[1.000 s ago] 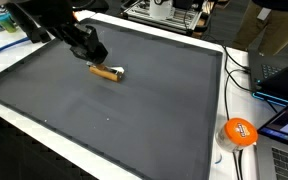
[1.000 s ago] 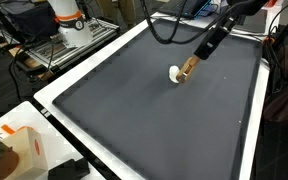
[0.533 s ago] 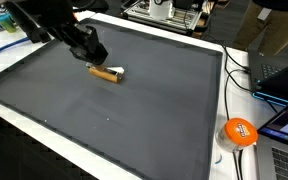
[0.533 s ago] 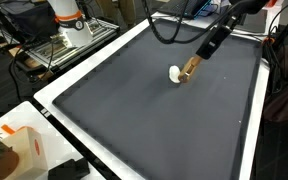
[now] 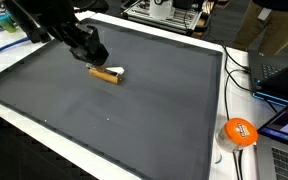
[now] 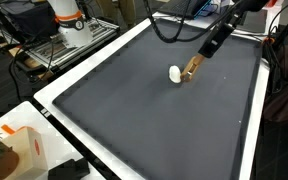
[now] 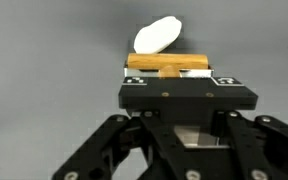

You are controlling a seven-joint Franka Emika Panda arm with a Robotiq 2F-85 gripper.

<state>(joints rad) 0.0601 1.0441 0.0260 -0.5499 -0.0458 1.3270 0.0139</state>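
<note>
The wooden stick [image 5: 104, 72] is held over the dark mat [image 5: 134, 125], nearly flat. Whether it rests on the mat or hangs above it cannot be told. In the wrist view a separate white lump [image 7: 157, 35] is seen just ahead of the pincer [image 7: 170, 68], with the stick [image 7: 169, 63] lying crosswise in front of the jaws.

The pincer [image 5: 94, 63] is pressed together on the wood and is not spread. Nothing else is pinched or touched by it. In an exterior view it [image 6: 197, 63] is seen tilted down towards the mat, with the stick [image 6: 190, 69] running on from its tips. A clear jar with an orange lid [image 5: 238, 132] is seen well apart from the pincer, off the mat.
</note>
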